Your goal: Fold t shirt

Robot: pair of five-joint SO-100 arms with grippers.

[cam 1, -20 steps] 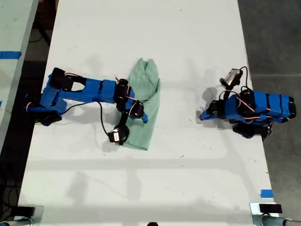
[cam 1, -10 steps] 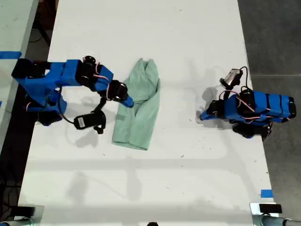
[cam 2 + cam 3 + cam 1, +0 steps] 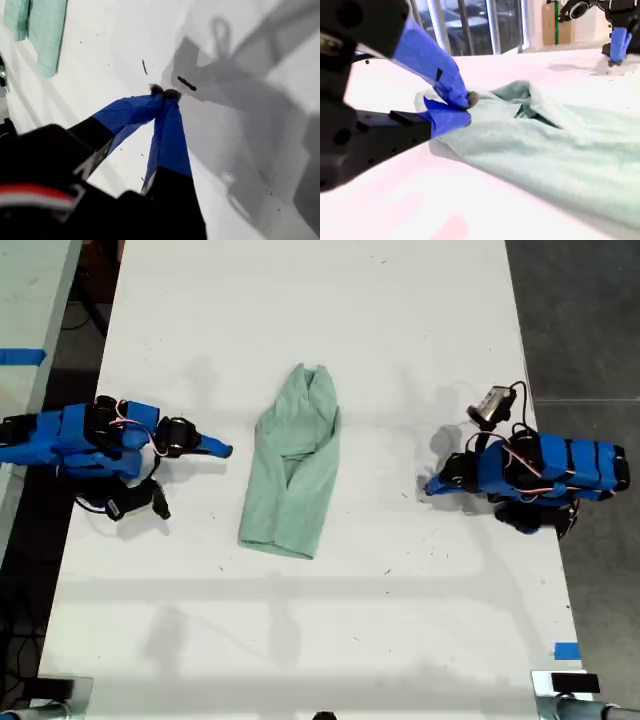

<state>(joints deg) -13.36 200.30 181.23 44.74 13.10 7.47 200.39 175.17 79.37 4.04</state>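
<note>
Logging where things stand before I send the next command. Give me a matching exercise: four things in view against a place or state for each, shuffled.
Things:
1. t shirt
2. my first gripper
3. my second gripper
4. blue tape

Places or states:
A. shut on nothing, at the exterior view's left, close to the cloth but apart from it
B. stuck at the table edge, toward the exterior view's lower right
C. lying as a long narrow strip mid-table, no gripper on it
D. shut on nothing, at the exterior view's right, well clear of the cloth

Pairs: 1-C, 2-D, 3-A, 4-B
</note>
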